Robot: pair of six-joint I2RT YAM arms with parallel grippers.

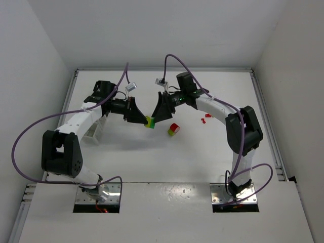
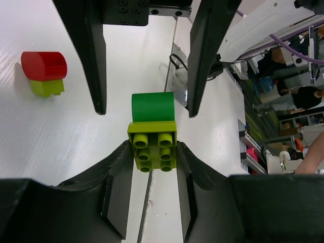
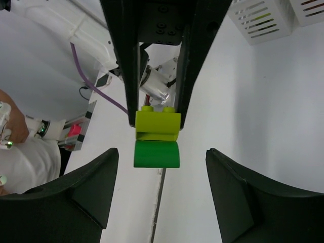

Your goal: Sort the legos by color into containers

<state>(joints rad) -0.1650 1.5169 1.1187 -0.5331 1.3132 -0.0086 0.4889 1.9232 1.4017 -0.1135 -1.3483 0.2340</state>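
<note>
Stack (image 1: 173,129), red cap on lime base, sits on the table nearest the bases, with the white bin (image 1: 93,130) off to the left under the left arm. Just past it, mid-table, the left gripper (image 2: 152,152) is clamped on the lime brick (image 2: 152,146), which has a green rounded piece (image 2: 152,107) stuck on its far end. The right gripper (image 3: 159,157) faces it, jaws wide apart, straddling the green piece without contact. Step looks like a pull-apart: right closes squarely on the green flanks only, left holds firm, then a straight pull along the stud axis with no twist. Tiny red bricks (image 1: 205,120) lie beyond, right side.
</note>
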